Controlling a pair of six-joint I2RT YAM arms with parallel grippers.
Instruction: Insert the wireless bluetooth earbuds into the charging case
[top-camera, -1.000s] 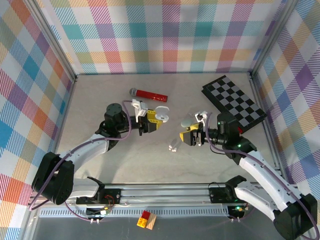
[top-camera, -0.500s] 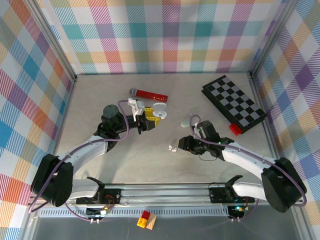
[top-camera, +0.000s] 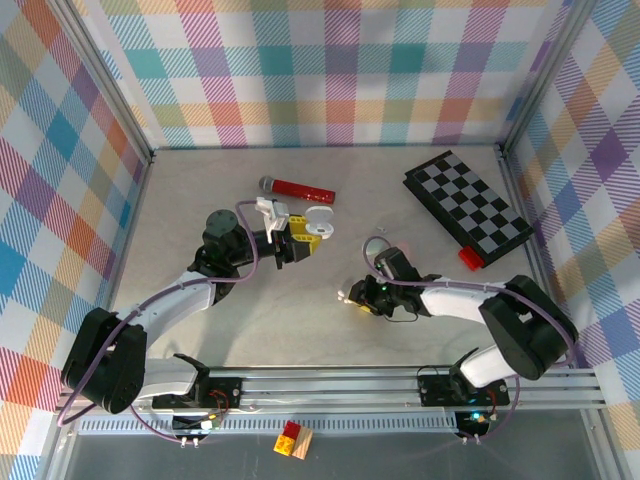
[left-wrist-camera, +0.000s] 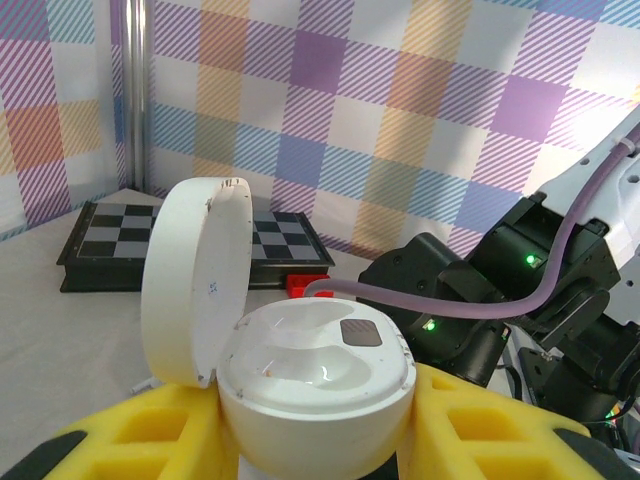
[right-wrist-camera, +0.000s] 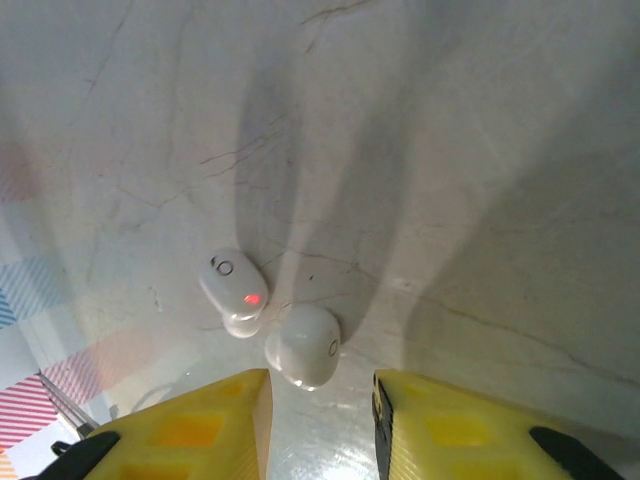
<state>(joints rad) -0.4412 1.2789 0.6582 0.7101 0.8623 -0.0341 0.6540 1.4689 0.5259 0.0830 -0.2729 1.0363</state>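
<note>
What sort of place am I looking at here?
Probably a robotics test booth: a table boxed in by plaid walls, two robot arms on a rail, scattered props like a chessboard and microphone.

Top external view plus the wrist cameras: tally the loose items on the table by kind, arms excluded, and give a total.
Earbuds: 2
Charging case, lid open: 1
Microphone, red: 1
Chessboard: 1
Small red block: 1
Total: 6
</note>
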